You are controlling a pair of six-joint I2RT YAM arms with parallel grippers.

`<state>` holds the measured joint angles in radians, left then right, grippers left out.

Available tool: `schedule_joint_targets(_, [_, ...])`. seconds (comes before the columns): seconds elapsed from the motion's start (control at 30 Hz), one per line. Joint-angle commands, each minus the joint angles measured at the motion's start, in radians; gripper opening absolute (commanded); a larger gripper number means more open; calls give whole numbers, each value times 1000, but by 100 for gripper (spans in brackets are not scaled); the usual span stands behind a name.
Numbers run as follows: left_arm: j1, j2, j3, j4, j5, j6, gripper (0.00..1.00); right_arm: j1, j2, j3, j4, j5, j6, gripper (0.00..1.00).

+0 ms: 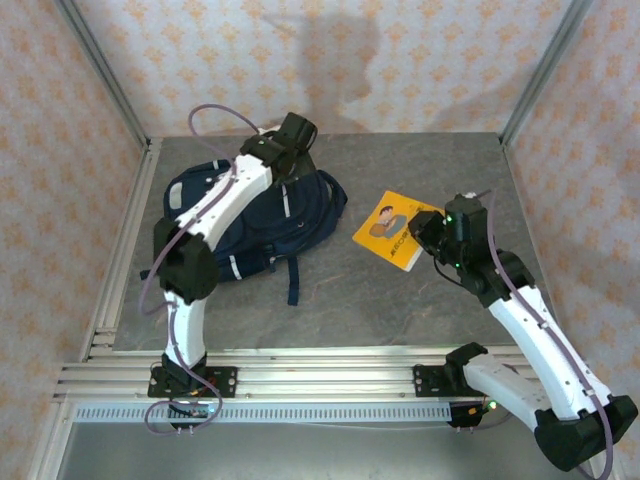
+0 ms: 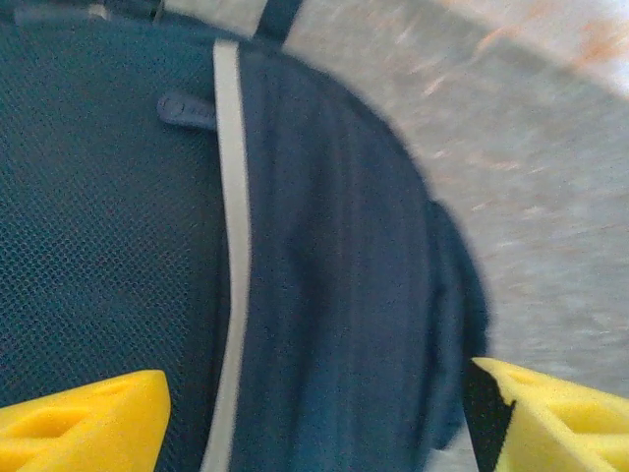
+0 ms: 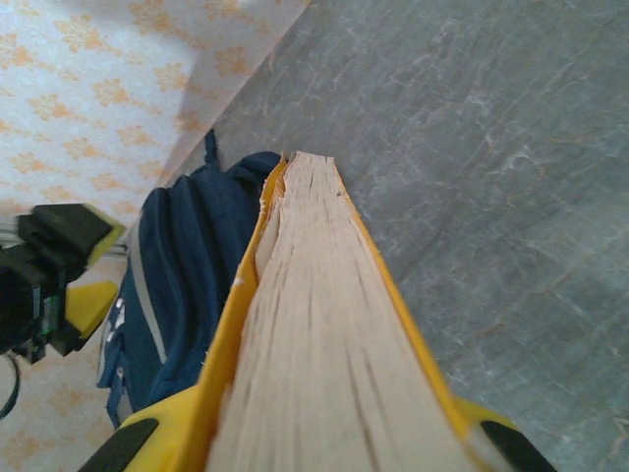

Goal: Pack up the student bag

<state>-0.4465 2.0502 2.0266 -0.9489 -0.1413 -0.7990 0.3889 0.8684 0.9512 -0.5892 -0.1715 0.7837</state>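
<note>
The yellow book (image 3: 324,324) is clamped in my right gripper (image 3: 314,442), apart from the student bag (image 1: 300,215) lying on the table (image 1: 400,300). My left gripper (image 2: 314,413) hovers over the bag, jaws spread and empty. I judge the packing barely begun, since the book is not yet inside.
</note>
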Motion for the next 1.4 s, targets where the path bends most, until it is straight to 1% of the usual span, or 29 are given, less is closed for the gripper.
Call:
schedule_joint_targets(0.0, [18,70,116,-162,-44,34,79,-10,-29,-6,-18,35,-32,0])
schedule_joint_targets(0.13, [41,155,193,-186,1,29,79,-13,-42,-19,-24,29,-44,0])
schedule_joint_targets(0.27, [46,190,212,-177,-1,31,75,-13,-39,-20,-20,15,-62,0])
schedule_joint_targets(0.37, [45,221,234,-234,-56,-20,69,-13,-35,-14,-31,22,-76,0])
schedule_joint_targets(0.47, [45,268,273,-320,-105,-42,61,-13,-32,-8,-49,35,-86,0])
schedule_joint_targets(0.53, [45,280,270,-330,-110,-36,52,-14,-31,-2,-61,38,-93,0])
schedule_joint_targets(0.63, [41,268,243,-293,-88,-12,29,-14,-35,7,-80,48,-111,0])
schedule_joint_targets(0.7, [37,262,243,-273,-67,10,18,-14,-39,13,-95,64,-121,0])
schedule_joint_targets(0.87, [-22,268,317,-266,-66,116,0,-15,-60,36,-134,93,-150,0])
schedule_joint_targets(0.93, [-50,259,325,-259,-53,142,0,-15,-67,55,-169,117,-173,0])
schedule_joint_targets(1.1, [-126,221,332,-250,19,178,0,-14,-99,96,-214,193,-209,0])
schedule_joint_targets(1.2, [-172,191,352,-267,47,195,0,-15,-106,115,-220,201,-268,0])
schedule_joint_targets(1.37, [-195,87,322,-279,137,211,0,-15,-66,153,-259,218,-315,0])
